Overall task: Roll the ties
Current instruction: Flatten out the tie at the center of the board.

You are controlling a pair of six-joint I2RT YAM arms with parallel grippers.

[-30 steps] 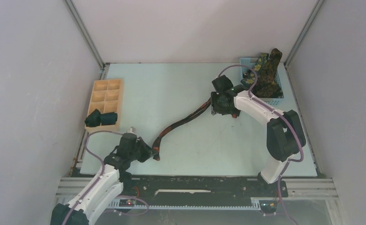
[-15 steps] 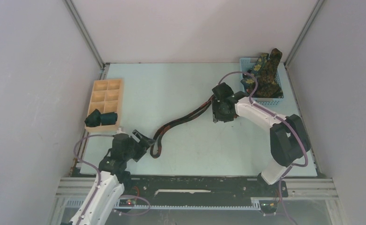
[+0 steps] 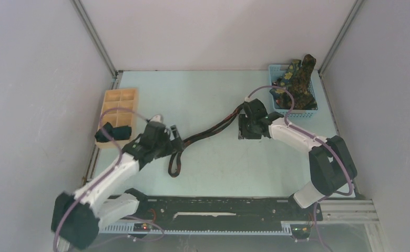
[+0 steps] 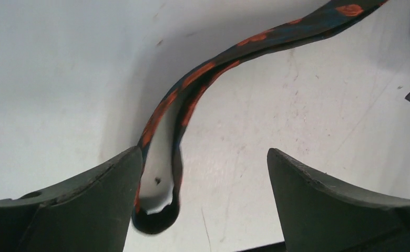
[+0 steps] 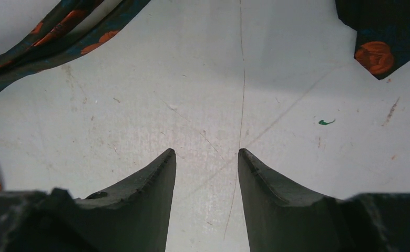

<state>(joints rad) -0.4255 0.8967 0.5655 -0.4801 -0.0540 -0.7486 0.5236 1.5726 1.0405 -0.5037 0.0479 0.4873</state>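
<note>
A black tie with orange flowers (image 3: 209, 131) lies in a long curve across the table, from a looped near end (image 3: 174, 169) to the far end by my right gripper (image 3: 245, 130). My left gripper (image 3: 174, 133) hangs over the tie's bend, wide open. In the left wrist view the tie's folded loop (image 4: 158, 207) lies against the left finger, not pinched by the left gripper (image 4: 203, 152). My right gripper (image 5: 206, 152) stands open over bare table, the tie (image 5: 55, 37) to its left and the tie's pointed tip (image 5: 377, 55) to its right. Green ties with yellow flowers (image 3: 296, 84) are heaped in the basket.
A blue mesh basket (image 3: 309, 109) stands at the far right. A pale wooden compartment tray (image 3: 120, 102) sits at the left, with two dark rolled bundles (image 3: 113, 132) in its near end. Walls close in on three sides.
My left gripper has opened and let go of the tie's near end, then swung away from the front edge toward the tie's bend. The right gripper shifted slightly toward the front edge.
</note>
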